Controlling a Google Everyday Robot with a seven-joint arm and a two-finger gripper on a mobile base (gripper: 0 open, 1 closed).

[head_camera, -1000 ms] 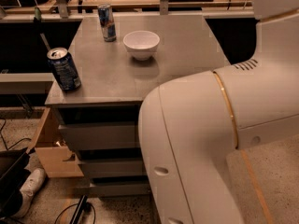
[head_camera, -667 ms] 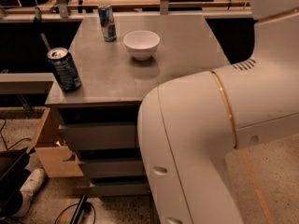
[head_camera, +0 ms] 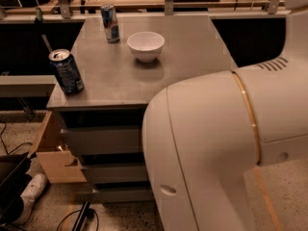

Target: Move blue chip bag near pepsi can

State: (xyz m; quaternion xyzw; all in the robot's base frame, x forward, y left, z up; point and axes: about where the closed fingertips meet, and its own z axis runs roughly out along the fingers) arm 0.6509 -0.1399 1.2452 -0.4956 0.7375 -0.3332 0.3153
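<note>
Upright pepsi can (head_camera: pixel 66 72); claw unseen

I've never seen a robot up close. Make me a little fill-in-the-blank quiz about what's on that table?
The pepsi can stands at the table's front ____ corner, as pictured.
The bowl beside the slim can is coloured ____.
The table holds ____ cans.
The gripper is ____ of view; only the robot's bulky white arm shows.
Missing words: left; white; two; out.
</note>
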